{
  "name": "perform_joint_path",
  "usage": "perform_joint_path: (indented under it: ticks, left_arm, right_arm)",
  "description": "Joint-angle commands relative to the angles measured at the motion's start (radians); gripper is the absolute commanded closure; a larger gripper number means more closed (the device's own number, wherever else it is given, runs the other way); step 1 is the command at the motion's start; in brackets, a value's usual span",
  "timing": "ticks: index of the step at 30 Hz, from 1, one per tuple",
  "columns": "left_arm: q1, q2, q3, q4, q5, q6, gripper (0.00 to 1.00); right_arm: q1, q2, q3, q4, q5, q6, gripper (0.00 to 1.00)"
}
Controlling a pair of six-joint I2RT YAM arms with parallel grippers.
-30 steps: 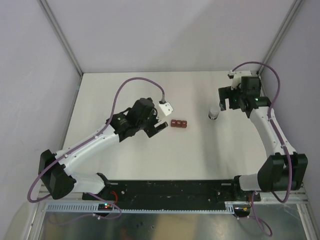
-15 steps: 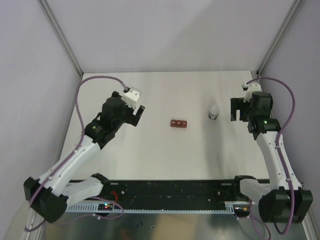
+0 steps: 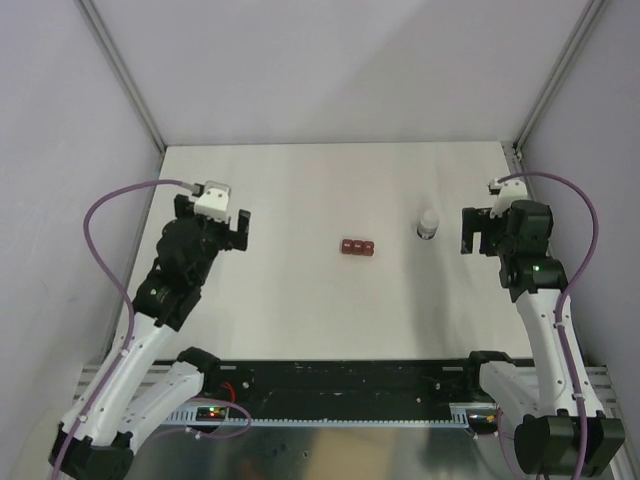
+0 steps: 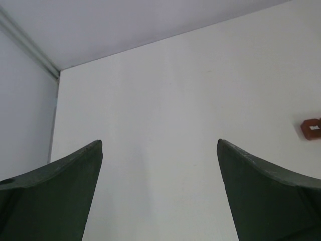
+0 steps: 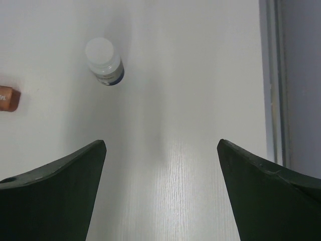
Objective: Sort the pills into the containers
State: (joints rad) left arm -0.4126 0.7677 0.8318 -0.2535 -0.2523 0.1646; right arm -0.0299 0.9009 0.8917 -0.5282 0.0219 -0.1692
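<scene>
The containers, a small dark red pill box [image 3: 357, 247] with three lidded compartments in a row, lie at mid-table; one end shows at the right edge of the left wrist view [image 4: 312, 128] and at the left edge of the right wrist view [image 5: 7, 99]. No pills show in any view. My left gripper [image 3: 212, 216] [image 4: 159, 143] hovers open well left of the box, nothing between its fingers. At the right side of the table my right gripper [image 3: 498, 225] [image 5: 161, 143] is open and empty over bare table.
A small round white-capped bottle [image 3: 427, 224] [image 5: 104, 61] stands upright right of the pill box, just left of the right gripper. Grey walls close the table at the back and both sides. A metal rail [image 5: 271, 80] runs along the right edge.
The left arm has swung back from beside the pill box to the left side of the table. The right arm has drawn back from the bottle toward the right edge.
</scene>
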Motion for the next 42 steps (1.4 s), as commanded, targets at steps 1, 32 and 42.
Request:
perform_joint_path:
  ticks: [1, 32, 42]
  left_arm:
    - [0.073, -0.080, -0.051, 0.033, -0.009, -0.059, 0.02]
    - [0.127, -0.360, -0.363, 0.249, -0.120, -0.204, 0.02]
    - [0.127, -0.361, -0.369, 0.245, -0.101, -0.201, 0.02]
  right_arm:
    - [-0.008, -0.050, 0.003, -0.018, -0.087, 0.024, 0.01]
    - [-0.033, -0.183, -0.066, 0.010, -0.092, -0.021, 0.01]
    - [-0.034, -0.190, -0.065, 0.012, -0.077, -0.016, 0.01]
